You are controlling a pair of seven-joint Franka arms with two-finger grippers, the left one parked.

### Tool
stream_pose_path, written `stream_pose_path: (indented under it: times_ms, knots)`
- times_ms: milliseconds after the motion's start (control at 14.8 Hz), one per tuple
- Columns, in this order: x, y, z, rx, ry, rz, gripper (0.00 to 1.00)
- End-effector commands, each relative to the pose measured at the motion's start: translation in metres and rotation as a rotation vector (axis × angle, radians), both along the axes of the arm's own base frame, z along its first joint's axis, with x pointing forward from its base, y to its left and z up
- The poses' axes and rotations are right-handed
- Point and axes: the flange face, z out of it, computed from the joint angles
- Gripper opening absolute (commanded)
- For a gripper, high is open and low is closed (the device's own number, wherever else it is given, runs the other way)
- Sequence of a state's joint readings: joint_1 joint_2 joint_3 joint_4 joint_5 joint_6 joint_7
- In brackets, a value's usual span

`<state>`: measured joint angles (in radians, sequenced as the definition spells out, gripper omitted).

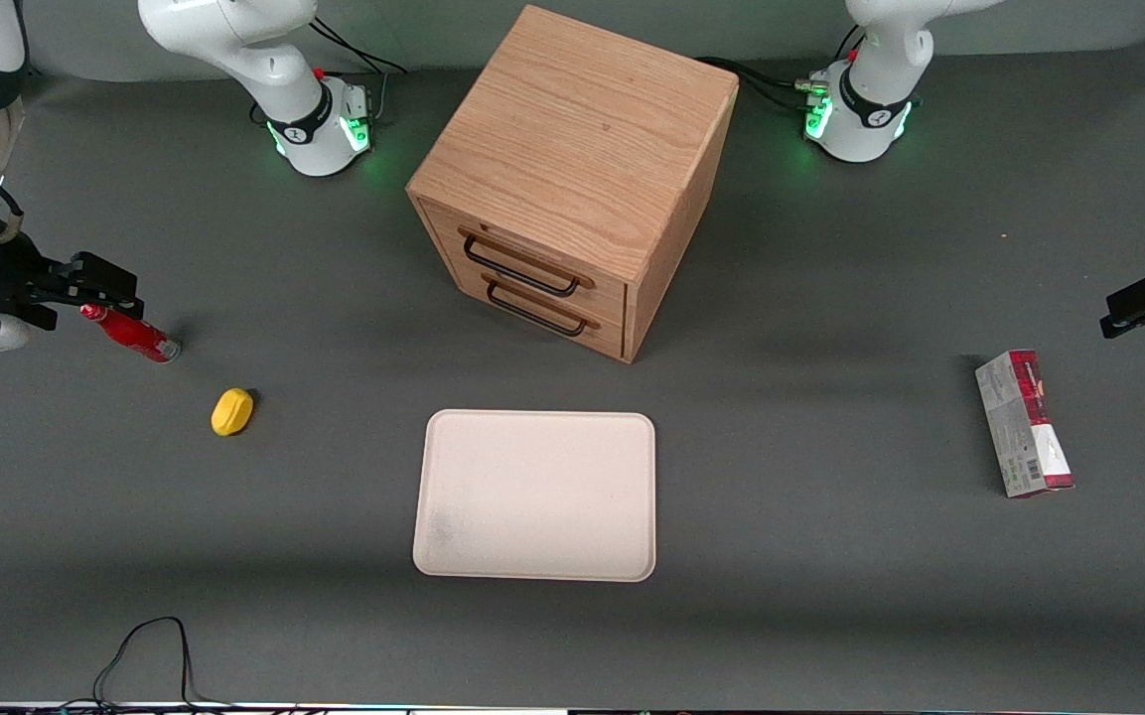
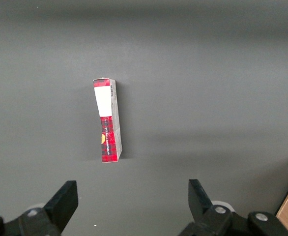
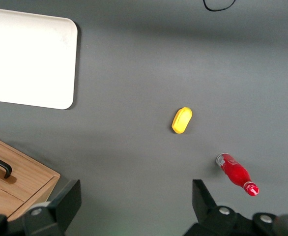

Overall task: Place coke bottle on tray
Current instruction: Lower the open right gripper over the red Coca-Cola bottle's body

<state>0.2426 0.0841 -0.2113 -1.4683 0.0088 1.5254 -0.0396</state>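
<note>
My open, empty gripper hovers high above the table, off to the side of the slim red coke bottle, which lies on its side on the dark grey table mat. I fear that a grazing finger would roll it toward the yellow lemon-shaped lump. The flat cream tray sits in front of the wooden two-drawer cabinet.

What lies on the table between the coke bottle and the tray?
Front view: the yellow lump lies between the coke bottle and tray. The gripper hangs open high above the table, off to the bottle's side.
</note>
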Motion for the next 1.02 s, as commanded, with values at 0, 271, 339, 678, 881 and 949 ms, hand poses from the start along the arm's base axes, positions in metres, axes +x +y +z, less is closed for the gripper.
stream_pose_path:
  times_ms: [0, 271, 339, 678, 881, 949]
  knots:
    - [-0.008, -0.002, 0.006, 0.022, 0.005, -0.043, 1.0]
    - [-0.011, -0.02, -0.017, 0.004, 0.059, -0.067, 1.0]
    - [-0.019, -0.041, -0.023, -0.005, 0.081, -0.081, 1.0]
    - [-0.072, -0.16, -0.096, 0.032, 0.019, 0.022, 1.0]
    - [-0.105, -0.206, -0.152, 0.038, -0.043, 0.059, 1.0]
    - [-0.114, -0.218, -0.172, 0.043, -0.059, 0.077, 1.0]
